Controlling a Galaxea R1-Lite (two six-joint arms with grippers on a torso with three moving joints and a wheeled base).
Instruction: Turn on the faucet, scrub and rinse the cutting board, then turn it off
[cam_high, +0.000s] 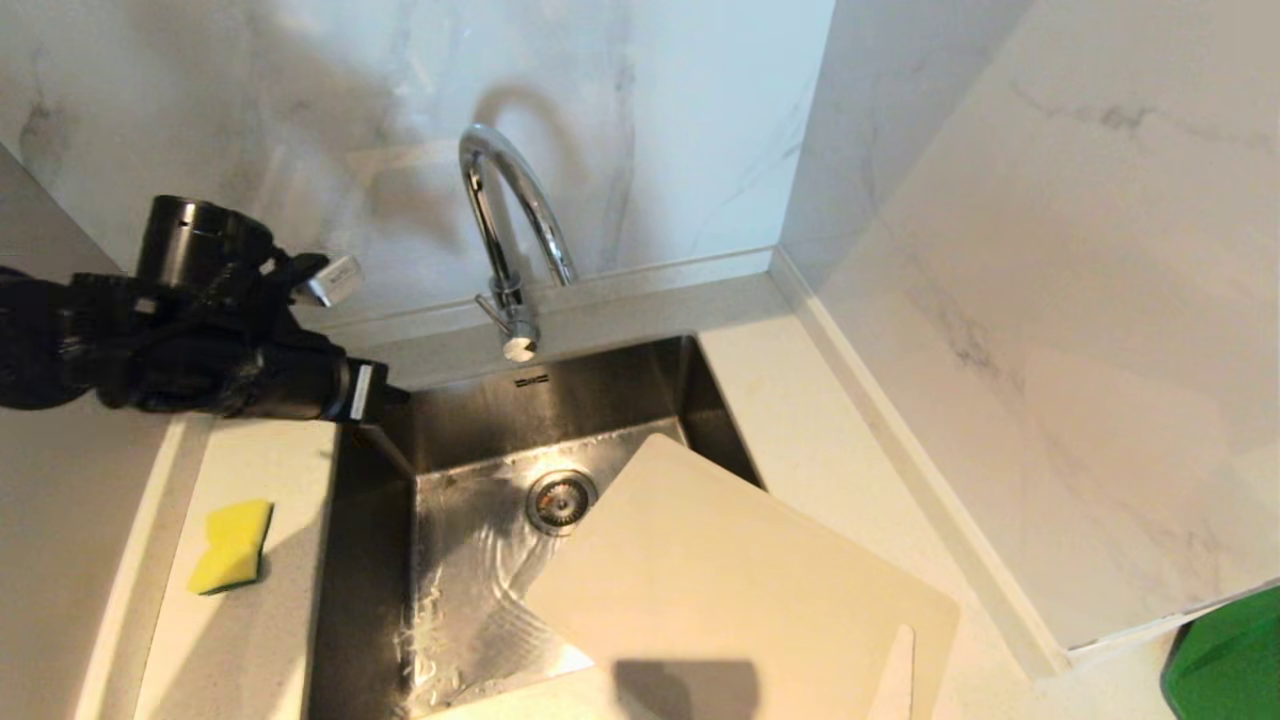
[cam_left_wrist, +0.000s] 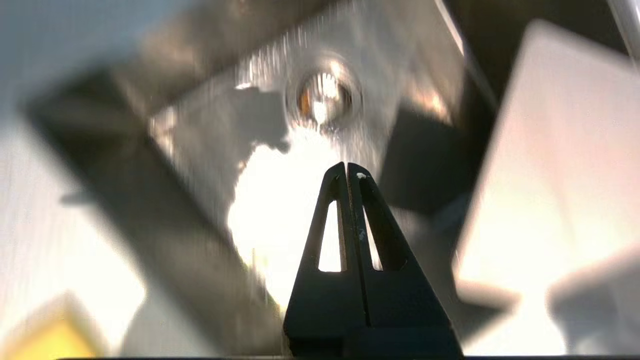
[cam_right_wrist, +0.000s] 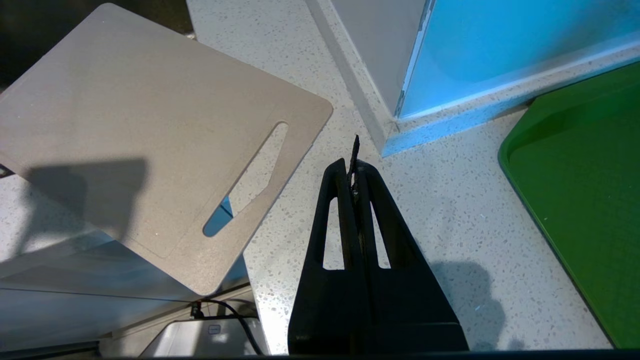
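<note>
Two grippers are sitting with fingers pressed together and empty: your left gripper (cam_left_wrist: 347, 167) is hanging over the sink's (cam_high: 470, 420) back-left corner, level with the faucet (cam_high: 505, 215), probably lining up for its small side lever, while the right gripper (cam_right_wrist: 353, 165) is idling above the speckled counter (cam_right_wrist: 440, 210). You are seeing the thin, matte cream cutting board (cam_high: 720, 590), rounded at the corners, leaning half into the wet steel basin so water can reach it. The spongy yellow sponge (cam_high: 232, 545) is waiting on the left ledge.
</note>
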